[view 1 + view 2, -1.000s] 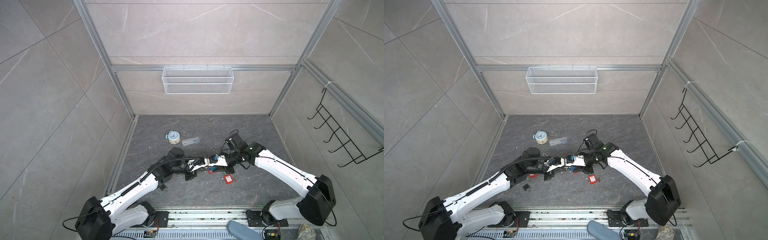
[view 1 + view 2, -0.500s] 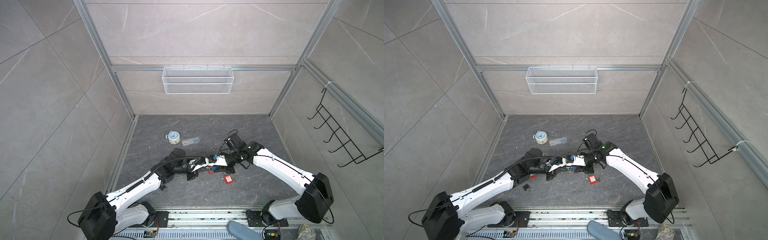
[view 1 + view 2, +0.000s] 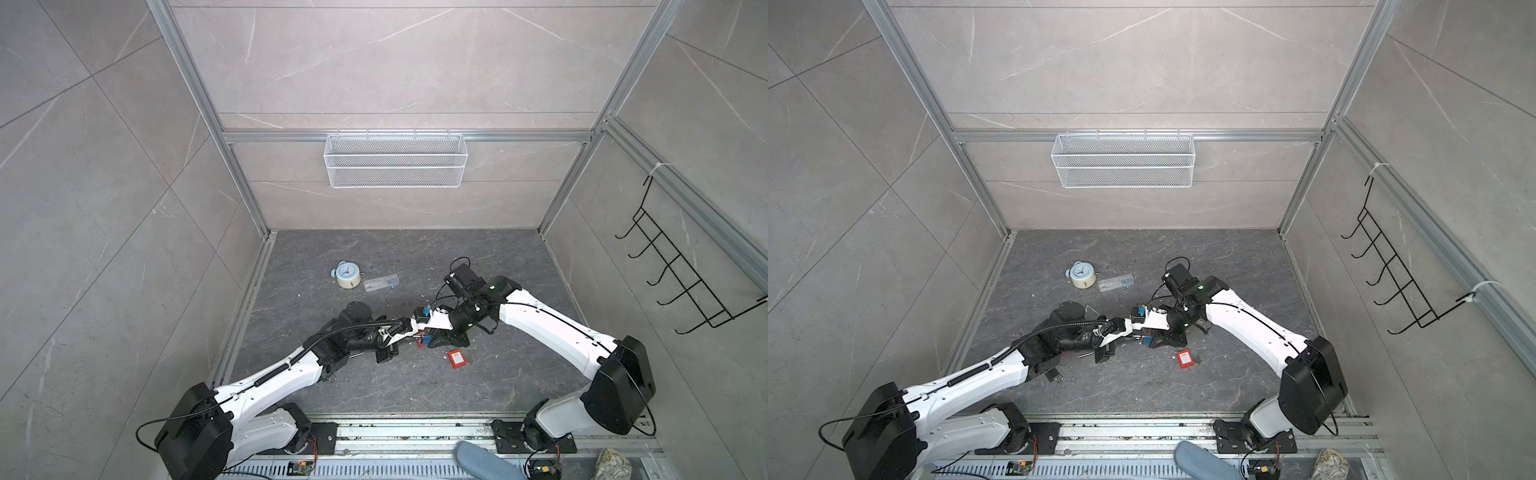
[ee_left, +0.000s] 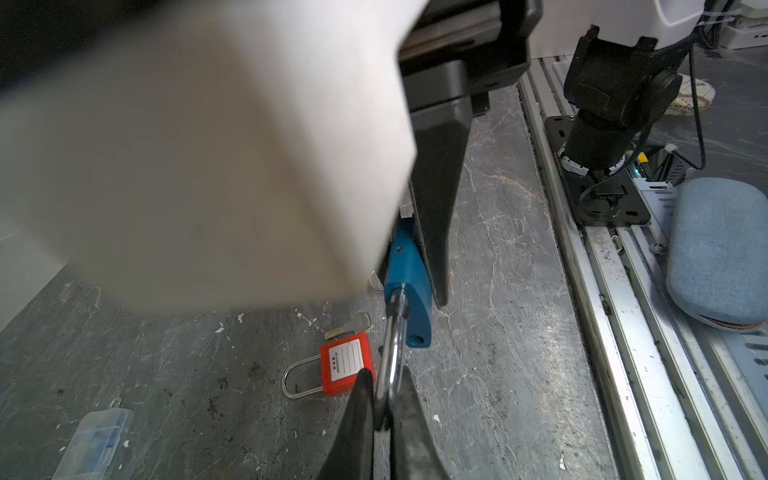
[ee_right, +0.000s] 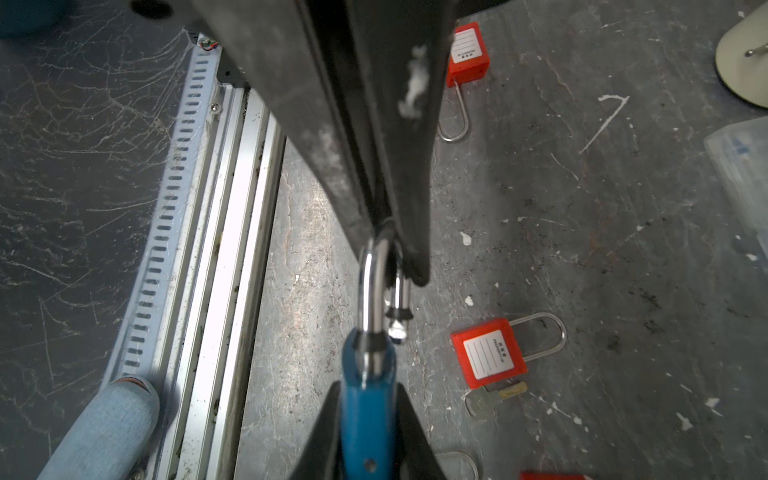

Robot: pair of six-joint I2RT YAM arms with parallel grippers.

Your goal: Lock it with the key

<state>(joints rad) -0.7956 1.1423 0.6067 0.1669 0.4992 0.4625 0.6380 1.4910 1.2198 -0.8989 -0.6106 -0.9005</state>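
Both grippers are holding one blue plastic padlock [image 5: 368, 415] over the dark stone floor [image 3: 374, 257].
In both top views the left gripper [image 3: 417, 331] and right gripper [image 3: 431, 337] are meeting mid-floor, the lock between them apparently riding clear of the ground, though too small to be sure. In the left wrist view the left jaws are clenching the steel shackle [image 4: 390, 353]. In the right wrist view the right jaws are clamping the blue body, the shackle's free leg is standing out of it, and a silver key [image 5: 494, 397] is lying just beside a red padlock [image 5: 488, 357].
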